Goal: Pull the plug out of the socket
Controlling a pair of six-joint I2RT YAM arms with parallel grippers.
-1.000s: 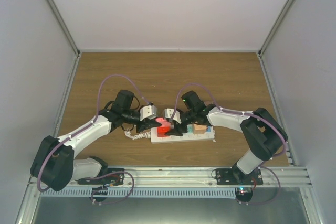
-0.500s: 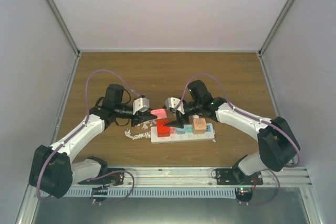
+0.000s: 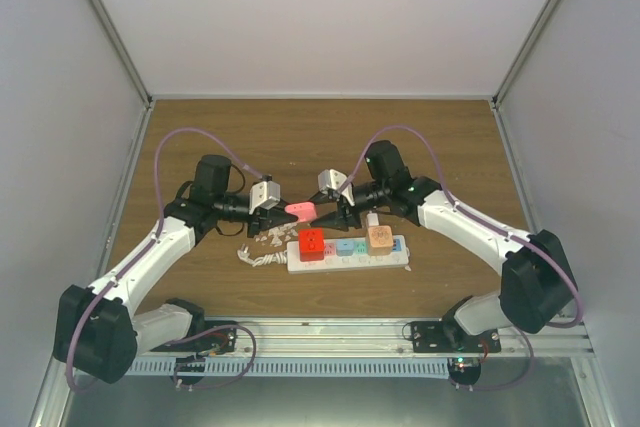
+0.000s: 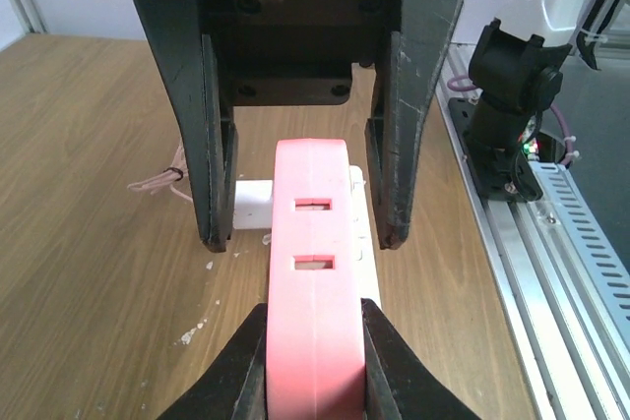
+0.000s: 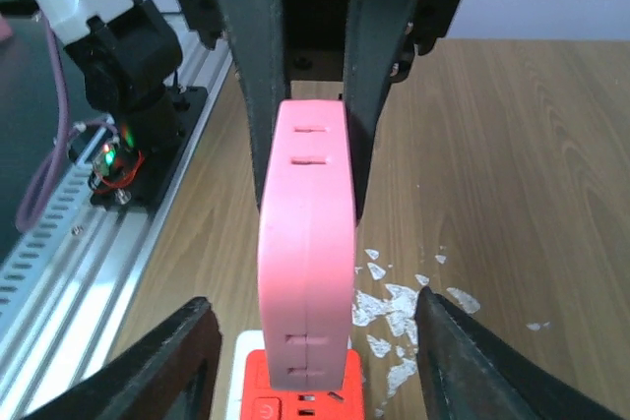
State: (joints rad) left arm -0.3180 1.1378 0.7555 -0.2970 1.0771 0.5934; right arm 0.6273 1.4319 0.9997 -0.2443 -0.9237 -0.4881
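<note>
As L end effector point(image 3: 282, 214) pinches plug point(image 3: 299, 211), R end effector point(image 3: 323, 215) gapes over wood tabletop point(image 3: 330, 142).

The socket point(image 3: 350, 263) is lying left-to-right on the bench point(image 3: 330, 137), near the front edge and between the 2 arm bases. Its cord point(image 3: 258, 257) is trailing from its left end. 2 things are sitting on top of the socket: an end block point(image 3: 311, 244) at the left end and a second block point(image 3: 379, 239) right of the middle.

The plug point(image 3: 300, 211) is hanging in the air just behind and above the socket's left end, apart from it. The left hand point(image 3: 285, 215) is clamping the plug from the left. The right hand point(image 3: 322, 215) is reaching in from the right, with 1 finger on each side of the plug's other end and a gap on both sides. Flakes point(image 3: 268, 237) are lying on the bench just behind the cord, under the left hand.
</note>
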